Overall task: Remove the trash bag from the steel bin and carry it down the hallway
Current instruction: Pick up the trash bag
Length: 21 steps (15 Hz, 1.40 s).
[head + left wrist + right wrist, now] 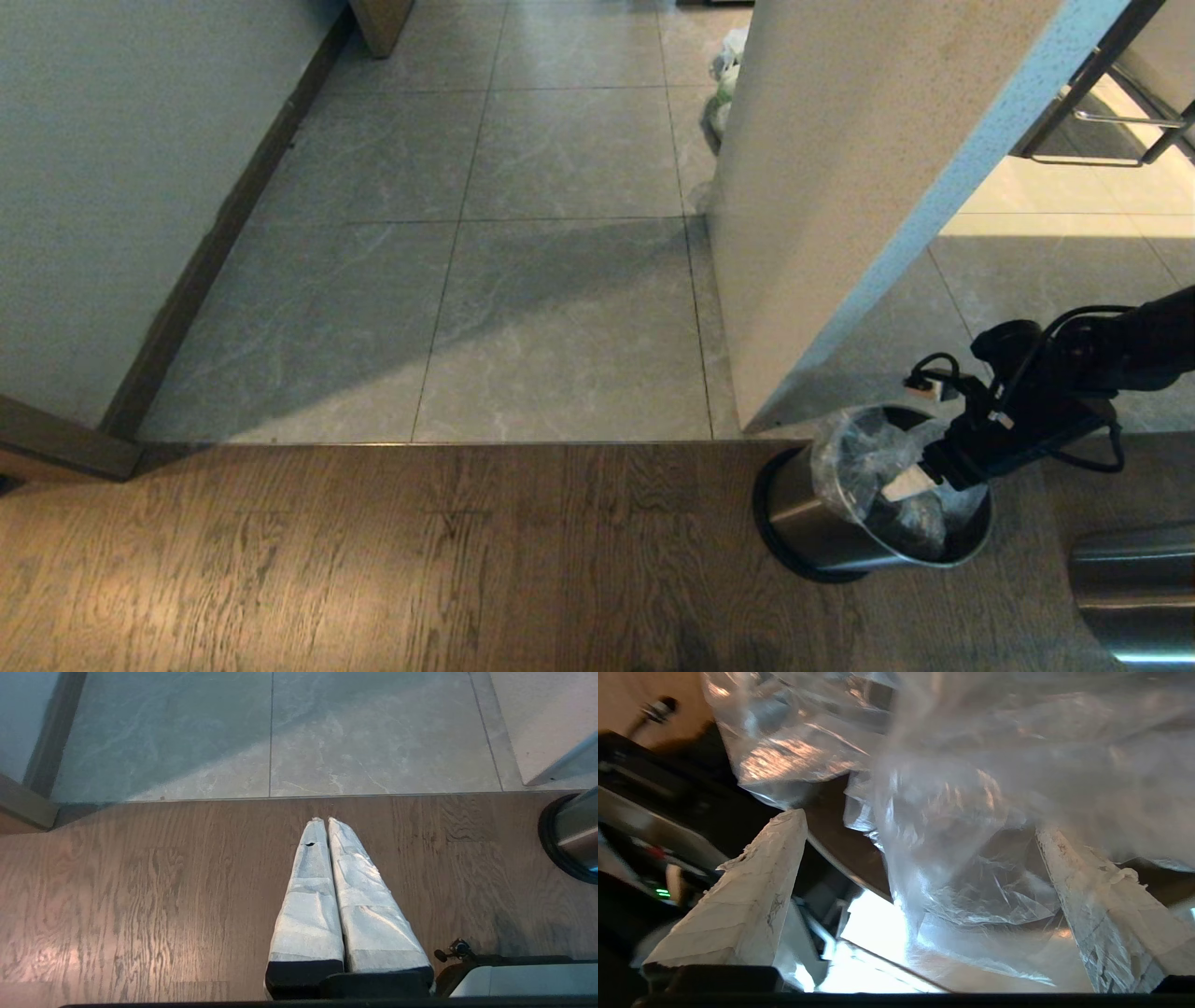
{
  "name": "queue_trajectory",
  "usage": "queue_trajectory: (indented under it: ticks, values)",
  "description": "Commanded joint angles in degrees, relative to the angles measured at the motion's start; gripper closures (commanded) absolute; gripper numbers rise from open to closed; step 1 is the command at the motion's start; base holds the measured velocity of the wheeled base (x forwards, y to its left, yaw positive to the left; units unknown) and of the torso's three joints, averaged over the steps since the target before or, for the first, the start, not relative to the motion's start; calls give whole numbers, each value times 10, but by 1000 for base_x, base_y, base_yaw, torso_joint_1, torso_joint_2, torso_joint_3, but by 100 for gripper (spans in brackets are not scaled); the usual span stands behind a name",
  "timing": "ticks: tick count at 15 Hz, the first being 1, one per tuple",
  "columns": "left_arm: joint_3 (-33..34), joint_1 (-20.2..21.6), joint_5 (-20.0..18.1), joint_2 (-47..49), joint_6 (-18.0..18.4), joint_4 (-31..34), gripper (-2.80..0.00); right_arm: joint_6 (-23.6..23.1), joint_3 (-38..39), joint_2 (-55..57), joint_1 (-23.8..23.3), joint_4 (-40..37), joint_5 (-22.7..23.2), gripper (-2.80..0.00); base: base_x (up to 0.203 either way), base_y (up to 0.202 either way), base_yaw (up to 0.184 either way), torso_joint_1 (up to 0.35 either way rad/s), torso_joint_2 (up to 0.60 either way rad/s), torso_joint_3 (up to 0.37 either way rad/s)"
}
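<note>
Our right hand (920, 479) shows in the head view, reaching from the right side into the mouth of the steel bin (822, 527), with the trash bag (864, 448) bunched up at the rim just to its left. We think this arm is far nearer than the other one. Next, in the left wrist view, our left hand (322, 821) is closed, holds nothing, and hangs over the wood floor (140, 882), well apart from the bin. Last, in the right wrist view, the two fingers (752, 891) stand wide apart with crinkly bag plastic between them, not squeezed yet.
</note>
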State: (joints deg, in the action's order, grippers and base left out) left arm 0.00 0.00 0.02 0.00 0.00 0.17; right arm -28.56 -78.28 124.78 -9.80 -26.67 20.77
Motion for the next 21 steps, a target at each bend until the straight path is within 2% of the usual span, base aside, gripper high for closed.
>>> queue_trajectory:
  ticks: [1,4,15,21]
  values:
    - [0,0,0,0,0,0,0,9,0,4,6,2,20,-280,0,0,0,0,0,0]
    - [0,0,0,0,0,0,0,22,-1,10,16,5,50,-280,0,0,0,0,0,0]
    - [0,0,0,0,0,0,0,32,-13,25,18,15,50,-280,0,0,0,0,0,0]
    - [0,0,1,0,0,0,0,31,-34,50,20,61,47,-280,0,0,0,0,0,0]
